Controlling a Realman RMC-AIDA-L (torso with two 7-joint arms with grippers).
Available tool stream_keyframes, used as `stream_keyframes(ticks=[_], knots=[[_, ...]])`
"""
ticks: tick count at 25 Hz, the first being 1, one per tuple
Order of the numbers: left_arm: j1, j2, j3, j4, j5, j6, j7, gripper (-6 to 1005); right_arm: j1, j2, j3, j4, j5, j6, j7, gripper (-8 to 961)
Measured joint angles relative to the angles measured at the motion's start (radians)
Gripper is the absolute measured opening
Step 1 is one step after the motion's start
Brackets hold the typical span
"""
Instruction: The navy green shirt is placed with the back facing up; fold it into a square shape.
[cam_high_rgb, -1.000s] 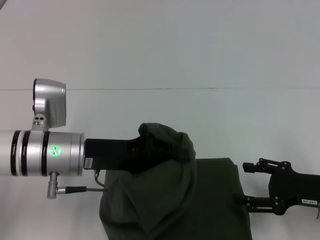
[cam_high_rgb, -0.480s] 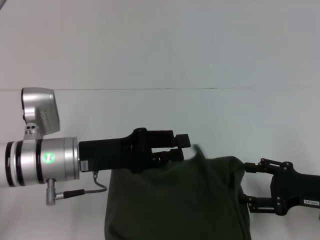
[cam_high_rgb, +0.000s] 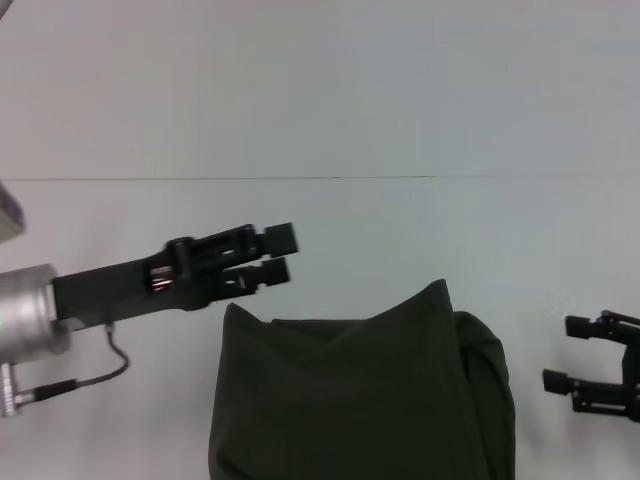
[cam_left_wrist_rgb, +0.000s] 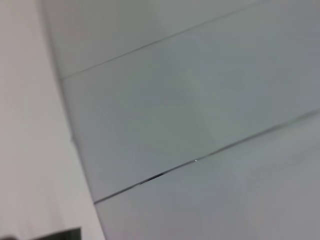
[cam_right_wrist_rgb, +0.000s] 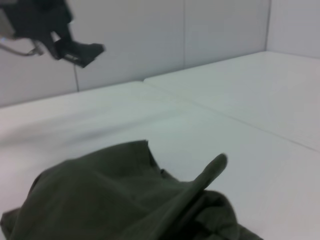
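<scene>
While the navy green shirt (cam_high_rgb: 350, 400) runs off-frame, left claw (cam_high_rgb: 278, 254) and right claw (cam_high_rgb: 563, 354) gape empty.

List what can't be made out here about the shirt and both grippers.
- Navy green shirt: its near part is cut off by the head view's bottom edge, so the folded outline is incomplete.
- Any lettering: none shows.
- Right gripper: its arm is cut by the right edge.
- Left gripper: absent from its own wrist view.
</scene>
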Motion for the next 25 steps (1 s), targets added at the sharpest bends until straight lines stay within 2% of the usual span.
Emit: stream_keyframes(ticks=[4,7,11,16,18,21,25], knots=[[0.044,0.049,0.024,-0.005,0.001,0.074,0.141,854,0.027,-0.013,0.002,-0.063,-0.001,-0.089,0.238,860],[0.080,0.066,0.061,-0.003,0.010,0.117,0.265,900,0.064,-0.006,-0.002,-0.137,-0.004,-0.181,0.385,859],[0.136,0.067,0.113,0.022,0.014,0.151,0.420,943,0.114,-0.001,-0.055,-0.237,-0.008,-0.234,0.641,858],[0.205,0.062,0.140,0.086,0.095,0.151,0.623,963,0.173,-0.036,-0.215,-0.251,-0.046,-0.184,1.004,857],[0.217,0.058,0.138,0.105,0.162,0.144,0.712,963,0.227,-0.045,-0.289,-0.249,-0.114,-0.157,1.167,856],[0.228,0.052,0.134,0.111,0.220,0.134,0.802,963,0.266,-0.043,-0.307,-0.250,-0.148,-0.163,1.243,855],[0.249,0.043,0.135,0.120,0.230,0.129,0.890,963,0.312,-0.035,-0.316,-0.261,-0.177,-0.150,1.356,849]])
